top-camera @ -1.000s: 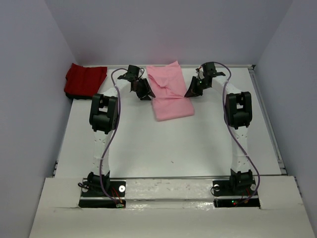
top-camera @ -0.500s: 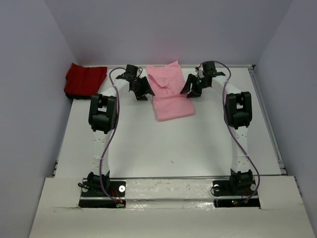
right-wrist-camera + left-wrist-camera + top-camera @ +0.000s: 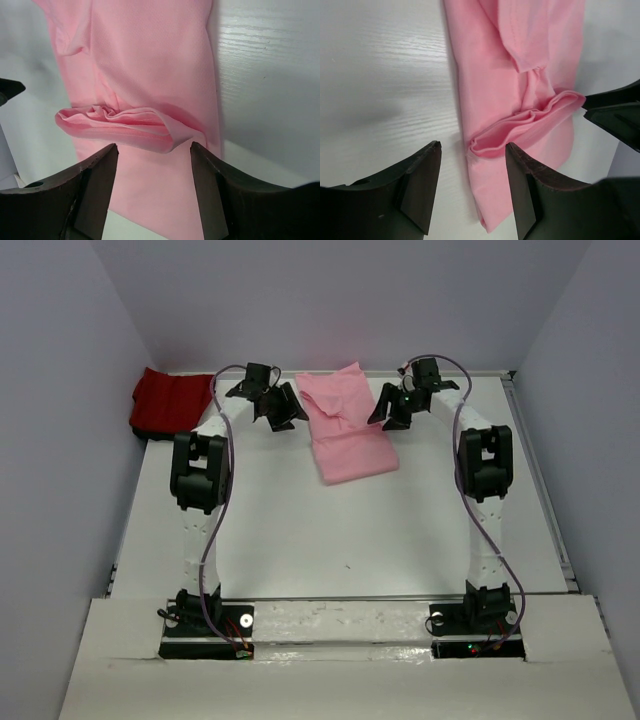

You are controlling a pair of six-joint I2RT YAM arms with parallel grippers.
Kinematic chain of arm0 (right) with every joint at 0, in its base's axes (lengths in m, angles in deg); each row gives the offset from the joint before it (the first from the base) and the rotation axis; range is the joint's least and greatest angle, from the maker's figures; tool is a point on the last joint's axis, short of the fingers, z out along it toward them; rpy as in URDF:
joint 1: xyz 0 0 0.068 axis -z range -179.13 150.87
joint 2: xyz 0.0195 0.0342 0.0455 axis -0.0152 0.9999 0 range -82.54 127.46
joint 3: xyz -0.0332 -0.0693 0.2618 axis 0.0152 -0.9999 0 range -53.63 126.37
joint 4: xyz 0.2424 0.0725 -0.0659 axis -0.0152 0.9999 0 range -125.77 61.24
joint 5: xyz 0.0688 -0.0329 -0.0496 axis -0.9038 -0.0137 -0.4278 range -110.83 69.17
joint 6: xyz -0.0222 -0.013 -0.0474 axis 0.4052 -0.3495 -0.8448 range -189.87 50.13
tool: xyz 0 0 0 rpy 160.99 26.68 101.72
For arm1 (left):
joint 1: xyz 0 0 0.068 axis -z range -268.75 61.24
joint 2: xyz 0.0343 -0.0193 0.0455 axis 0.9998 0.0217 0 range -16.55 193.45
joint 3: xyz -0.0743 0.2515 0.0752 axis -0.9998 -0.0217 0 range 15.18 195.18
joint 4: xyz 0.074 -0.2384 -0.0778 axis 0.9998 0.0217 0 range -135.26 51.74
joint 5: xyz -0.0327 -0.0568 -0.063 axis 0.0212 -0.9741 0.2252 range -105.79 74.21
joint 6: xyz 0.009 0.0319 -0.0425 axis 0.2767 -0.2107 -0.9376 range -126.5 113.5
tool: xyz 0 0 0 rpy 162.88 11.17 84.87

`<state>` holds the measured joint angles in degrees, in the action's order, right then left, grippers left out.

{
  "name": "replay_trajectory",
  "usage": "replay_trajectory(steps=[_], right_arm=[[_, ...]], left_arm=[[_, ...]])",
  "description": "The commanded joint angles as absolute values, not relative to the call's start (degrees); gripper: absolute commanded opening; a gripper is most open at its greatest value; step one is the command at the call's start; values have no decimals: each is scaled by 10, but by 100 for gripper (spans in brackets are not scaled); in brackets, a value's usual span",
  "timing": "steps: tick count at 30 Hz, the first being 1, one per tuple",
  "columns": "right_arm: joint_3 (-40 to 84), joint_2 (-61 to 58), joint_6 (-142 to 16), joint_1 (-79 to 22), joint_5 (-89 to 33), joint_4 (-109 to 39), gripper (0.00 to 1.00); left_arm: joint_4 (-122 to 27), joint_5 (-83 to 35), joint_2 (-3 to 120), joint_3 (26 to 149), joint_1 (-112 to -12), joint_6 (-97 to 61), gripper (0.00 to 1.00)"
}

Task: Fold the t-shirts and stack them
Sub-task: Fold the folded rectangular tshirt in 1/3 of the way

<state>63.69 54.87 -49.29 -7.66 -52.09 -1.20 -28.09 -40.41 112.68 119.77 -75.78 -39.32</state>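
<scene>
Two claws [image 3: 288, 412] [image 3: 386, 414] flank pink shirt [image 3: 350, 445].

The white worktop [image 3: 330, 530] carries two shirts. The pink shirt [image 3: 350, 435] lies at the far middle with a bunched fold across it. The red shirt [image 3: 170, 400] lies in the far left corner, well apart.

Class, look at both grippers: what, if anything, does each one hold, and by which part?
Nothing is held. The left gripper and right gripper both stand open over the pink shirt, one at each end of its bunched fold.
</scene>
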Motion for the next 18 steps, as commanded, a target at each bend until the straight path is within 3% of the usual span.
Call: replay_trajectory(steps=[1, 11, 18], right_arm=[[651, 481, -503, -72, -522, -17, 66], [542, 429, -510, -20, -541, -14, 66], [482, 427, -517, -7, -565, -38, 66]], left_arm=[[-323, -433, 1027, 1165, -759, -396, 63], [-407, -452, 910, 907, -750, -465, 63], [-478, -443, 871, 796, -737, -501, 63]])
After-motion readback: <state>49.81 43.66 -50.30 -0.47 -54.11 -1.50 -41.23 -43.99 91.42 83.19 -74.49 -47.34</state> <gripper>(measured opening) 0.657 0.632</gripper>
